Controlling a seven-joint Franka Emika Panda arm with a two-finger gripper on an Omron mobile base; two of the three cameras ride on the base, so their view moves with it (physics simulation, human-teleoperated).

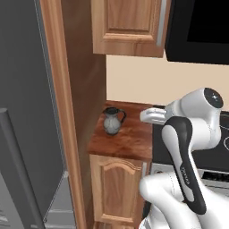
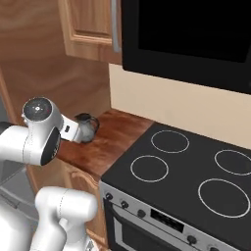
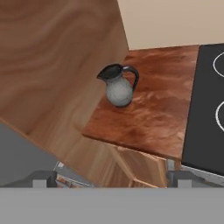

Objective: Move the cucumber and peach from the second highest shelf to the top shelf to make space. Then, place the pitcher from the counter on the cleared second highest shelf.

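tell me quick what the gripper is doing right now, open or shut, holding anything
gripper: open, holding nothing, off the pitcher standing on the counter.

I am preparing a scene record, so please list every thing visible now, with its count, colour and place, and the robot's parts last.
pitcher: one, grey with dark neck and handle, upright on the counter near the wooden side wall.
counter: one, reddish-brown wood grain, between the wooden wall and the stove.
stove: one, black top with white burner rings, beside the counter.
base cabinet: one, light brown, under the counter.
upper cabinet: one, light brown, above the counter.
fridge: one, grey, left of the wooden wall.
tool: one, light grey fingertips, open, apart from the pitcher.
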